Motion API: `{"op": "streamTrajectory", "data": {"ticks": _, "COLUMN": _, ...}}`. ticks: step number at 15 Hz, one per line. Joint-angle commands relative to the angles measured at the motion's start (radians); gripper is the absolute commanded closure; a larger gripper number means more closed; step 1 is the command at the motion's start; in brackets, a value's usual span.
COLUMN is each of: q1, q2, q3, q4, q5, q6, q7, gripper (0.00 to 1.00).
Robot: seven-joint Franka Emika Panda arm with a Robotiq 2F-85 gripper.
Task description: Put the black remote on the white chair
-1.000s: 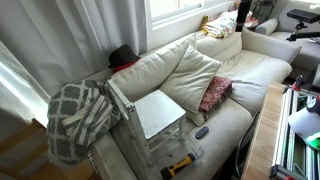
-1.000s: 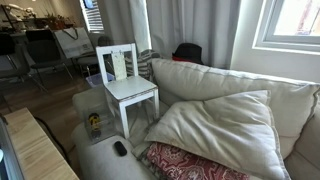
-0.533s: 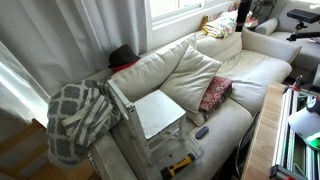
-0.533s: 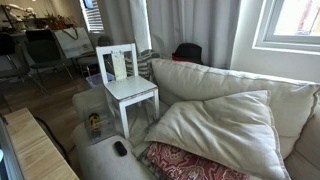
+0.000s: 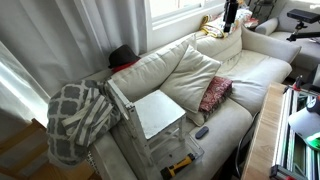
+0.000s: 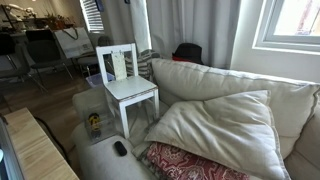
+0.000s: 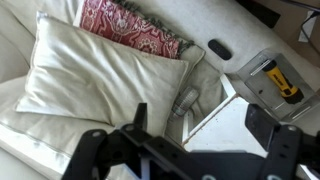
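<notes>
Well apart from the chair (image 7: 228, 128), the gripper (image 7: 187, 142) is hanging wide open and empty, while the remote (image 7: 219, 48), slim and dark, is lying flat near that chair.

We find soft daylight entering through the window (image 5: 182, 6) (image 6: 296, 20), whose panes are blown out to plain white in the first exterior view. It falls evenly on the cream sofa (image 5: 190, 62), leaving only faint, soft-edged shadows in the folds, while the room's far corners stay dim. All the pictures are small and coarse, so fine detail smears. In the wrist view the pale cushion (image 7: 100, 75) is bright, nearly washed out, and the gripper (image 7: 185, 160) in the foreground is dark and out of focus.
</notes>
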Motion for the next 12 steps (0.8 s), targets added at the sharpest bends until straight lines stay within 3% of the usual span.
{"op": "streamTrajectory", "data": {"ticks": 1, "q1": 0.058, "q2": 0.258, "q3": -0.015, "q4": 0.128, "q5": 0.03, "q6": 0.132, "q7": -0.15, "gripper": 0.0}}
{"op": "streamTrajectory", "data": {"ticks": 5, "q1": 0.069, "q2": 0.513, "q3": 0.021, "q4": 0.231, "q5": 0.09, "q6": 0.317, "q7": -0.341, "gripper": 0.0}}
{"op": "streamTrajectory", "data": {"ticks": 9, "q1": 0.022, "q2": 0.717, "q3": 0.107, "q4": 0.297, "q5": 0.173, "q6": 0.412, "q7": -0.563, "gripper": 0.0}}
{"op": "streamTrajectory", "data": {"ticks": 10, "q1": 0.032, "q2": 0.626, "q3": 0.092, "q4": 0.245, "q5": 0.125, "q6": 0.391, "q7": -0.452, "gripper": 0.0}}
{"op": "streamTrajectory", "data": {"ticks": 12, "q1": 0.023, "q2": 0.702, "q3": 0.113, "q4": 0.276, "q5": 0.137, "q6": 0.41, "q7": -0.503, "gripper": 0.0}}
